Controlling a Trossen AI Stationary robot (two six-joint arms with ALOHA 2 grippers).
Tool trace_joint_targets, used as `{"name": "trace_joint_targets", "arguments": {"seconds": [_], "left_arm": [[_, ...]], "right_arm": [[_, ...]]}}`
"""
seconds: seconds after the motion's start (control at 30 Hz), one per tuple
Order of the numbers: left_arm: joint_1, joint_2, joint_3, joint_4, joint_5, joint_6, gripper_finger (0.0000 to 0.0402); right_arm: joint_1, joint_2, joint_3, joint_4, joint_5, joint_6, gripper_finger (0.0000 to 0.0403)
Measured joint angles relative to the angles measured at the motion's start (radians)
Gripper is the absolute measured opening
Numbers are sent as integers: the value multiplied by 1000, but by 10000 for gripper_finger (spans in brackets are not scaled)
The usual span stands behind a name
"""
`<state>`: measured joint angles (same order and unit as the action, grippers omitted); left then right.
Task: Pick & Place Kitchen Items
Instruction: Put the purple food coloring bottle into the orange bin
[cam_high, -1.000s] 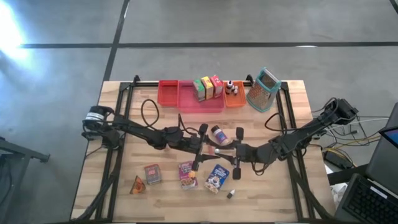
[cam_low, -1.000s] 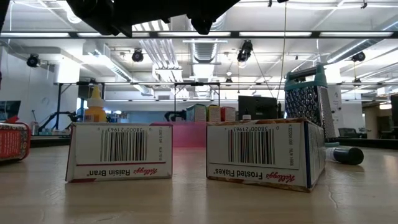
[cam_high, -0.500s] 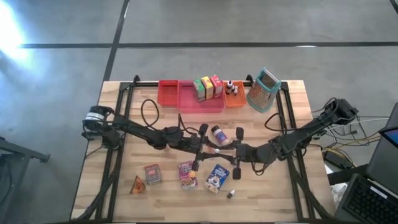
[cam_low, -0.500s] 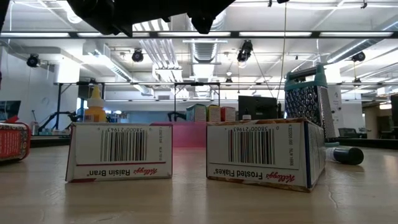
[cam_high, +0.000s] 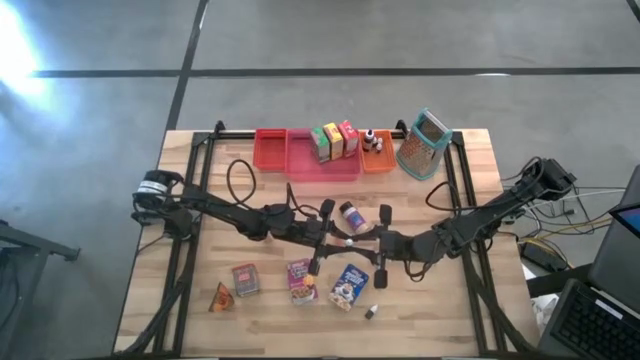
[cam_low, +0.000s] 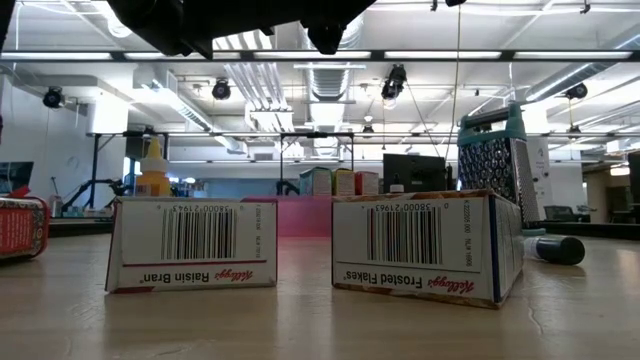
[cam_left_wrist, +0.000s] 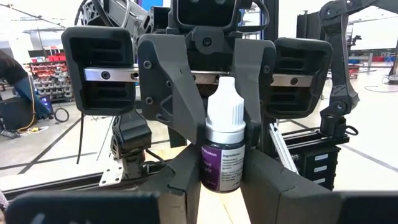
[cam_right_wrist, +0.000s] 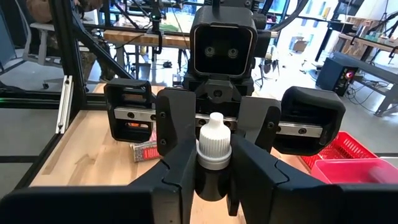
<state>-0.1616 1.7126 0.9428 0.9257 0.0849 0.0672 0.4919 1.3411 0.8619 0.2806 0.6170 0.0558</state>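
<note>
As the left gripper (cam_left_wrist: 221, 180) closes in, both it and the right gripper (cam_right_wrist: 214, 171) clamp the dropper bottle (cam_left_wrist: 222, 149) above the worktop (cam_high: 450, 310): handover underway.

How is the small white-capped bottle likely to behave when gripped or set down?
The dropper bottle looks rigid and light. Its smooth round body may slip or twist in the left gripper; tall and narrow, it probably tips easily.

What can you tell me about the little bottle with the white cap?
The bottle is small and dark, with a purple label and a ribbed white dropper cap. It looks like plastic. It stands upright above the table's middle, pinched between both grippers at once: the left gripper holds its lower body, and the right gripper grips it from the opposite side.
</note>
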Motion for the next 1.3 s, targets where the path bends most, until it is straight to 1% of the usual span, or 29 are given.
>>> {"name": "trace_joint_targets", "arguments": {"seconds": [0.1,0.23,0.33,0.5,0.63,0.73,0.8,0.9,1.0,1.07,1.3], "left_arm": [[0,0,0,0,0,0,97],[0,0,0,0,0,0,97],[0,0,0,-2,-1,-2,97],[0,-2,2,-47,-4,-3,97],[0,-2,1,-92,2,-14,97],[0,-2,1,-126,2,-17,97],[1,-7,1,-178,2,-17,97],[2,-21,1,-297,1,-19,97],[2,-40,1,-432,0,-19,97],[2,-54,0,-515,0,-20,97],[1,-70,75,-791,0,-44,97]], "right_arm": [[0,0,0,0,0,-2,91],[0,-1,0,0,0,4,81],[0,-8,0,-4,0,40,81],[1,-66,3,-75,1,110,113],[1,-96,41,-242,0,191,143],[0,-98,82,-336,-36,255,159],[0,-97,111,-412,-72,305,168],[1,-82,147,-511,-117,382,178],[1,-71,171,-585,-147,435,183],[1,-64,180,-624,-148,465,185],[1,19,181,-626,-155,491,171]]}}
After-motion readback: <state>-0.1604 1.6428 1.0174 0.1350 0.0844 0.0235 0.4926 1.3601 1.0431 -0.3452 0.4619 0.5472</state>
